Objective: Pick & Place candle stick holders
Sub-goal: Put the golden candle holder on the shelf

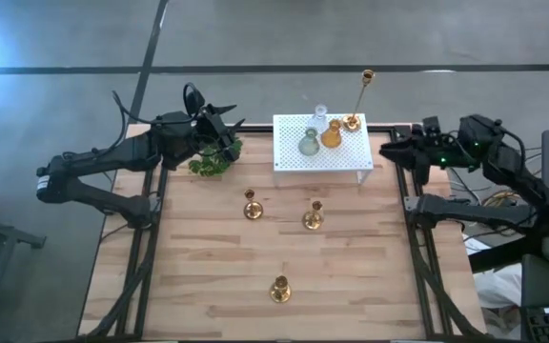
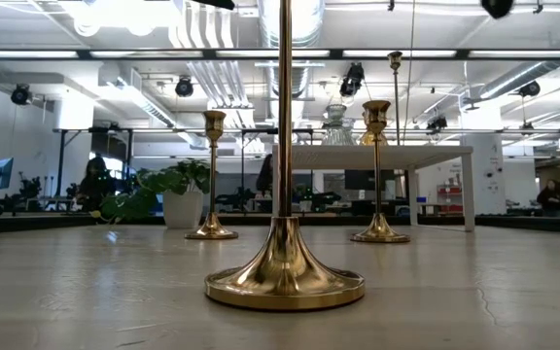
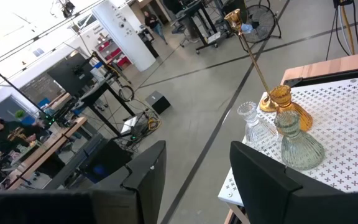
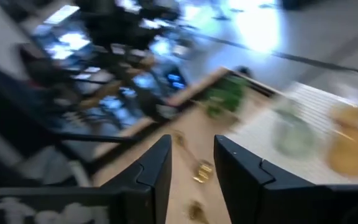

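Note:
Three gold candlesticks stand upright on their round bases on the wooden table: one mid-left (image 1: 252, 206), one mid-right (image 1: 314, 217), one near the front (image 1: 279, 289) that looms large in the low view (image 2: 285, 262). A fourth, taller gold candlestick (image 1: 355, 116) stands on the white perforated stand (image 1: 294, 157) with the amber (image 1: 332, 134), pale green (image 1: 309, 144) and clear (image 1: 319, 115) glass holders. My left gripper (image 1: 231, 134) is open and empty above the plant, left of the stand (image 3: 194, 180). My right gripper (image 1: 390, 150) is open and empty just right of the stand (image 4: 192, 167).
A green leafy plant (image 1: 214, 160) in a white pot (image 2: 184, 207) sits at the far left under my left gripper. The stand takes up the far middle of the table. Bare wood lies between the three standing candlesticks and along the near edge.

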